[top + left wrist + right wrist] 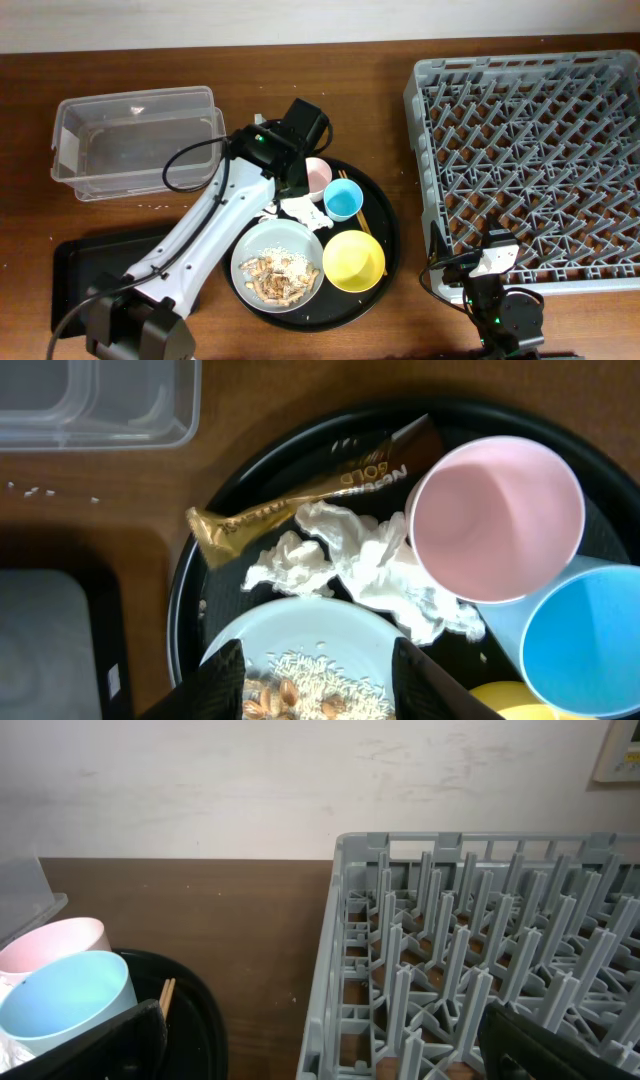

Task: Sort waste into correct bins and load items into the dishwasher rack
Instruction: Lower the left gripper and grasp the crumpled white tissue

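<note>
My left gripper (320, 685) is closing over the grey plate (300, 635), which holds food scraps and rice (310, 695). Beyond it lie the white tissue (350, 565) and the gold foil wrapper (300, 500), beside the pink cup (497, 520) and blue cup (585, 640). The yellow bowl (354, 260) and chopsticks (357, 205) sit on the same round black tray (385, 215). The clear tub (135, 140) and the shallow black tray (80, 262) are at the left. My right gripper (330, 1050) is open and empty at the near-left corner of the dishwasher rack (530, 150).
The left arm (200, 250) stretches from the front left across the shallow black tray to the round tray. Bare wood table lies between the round tray and the rack. A few crumbs lie near the clear tub.
</note>
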You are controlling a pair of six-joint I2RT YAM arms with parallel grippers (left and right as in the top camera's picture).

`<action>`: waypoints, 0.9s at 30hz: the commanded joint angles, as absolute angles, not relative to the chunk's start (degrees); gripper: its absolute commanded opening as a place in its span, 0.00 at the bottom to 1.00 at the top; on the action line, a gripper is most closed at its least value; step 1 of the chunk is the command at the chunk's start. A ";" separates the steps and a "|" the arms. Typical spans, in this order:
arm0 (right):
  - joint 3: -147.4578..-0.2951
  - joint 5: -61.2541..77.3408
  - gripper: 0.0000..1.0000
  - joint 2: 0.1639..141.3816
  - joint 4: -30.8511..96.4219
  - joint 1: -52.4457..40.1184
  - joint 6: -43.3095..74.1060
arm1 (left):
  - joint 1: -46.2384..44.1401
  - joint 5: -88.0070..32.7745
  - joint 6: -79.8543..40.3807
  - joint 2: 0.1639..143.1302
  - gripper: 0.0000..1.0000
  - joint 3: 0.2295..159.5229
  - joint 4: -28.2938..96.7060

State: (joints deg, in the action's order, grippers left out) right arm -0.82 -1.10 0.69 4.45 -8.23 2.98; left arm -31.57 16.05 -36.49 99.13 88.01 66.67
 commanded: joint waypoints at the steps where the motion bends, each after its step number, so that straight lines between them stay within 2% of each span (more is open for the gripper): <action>1: -0.32 -1.80 0.98 0.36 4.54 -7.86 3.22 | -31.33 17.96 -36.21 99.79 0.48 84.51 62.98; 8: -0.32 -1.80 0.98 0.36 4.54 -7.86 3.22 | -31.33 17.69 -36.23 100.84 0.49 77.62 55.72; 11: -0.32 -1.80 0.98 0.36 4.54 -7.86 3.22 | -31.33 16.01 -35.97 100.84 0.58 74.24 51.70; 17: -0.32 -1.80 0.98 0.36 4.54 -7.86 3.22 | -31.48 11.25 -25.78 101.49 0.61 69.32 42.83; 27: -0.32 -1.80 0.98 0.36 4.54 -7.86 3.22 | -31.48 11.77 -25.80 104.03 0.62 67.31 40.97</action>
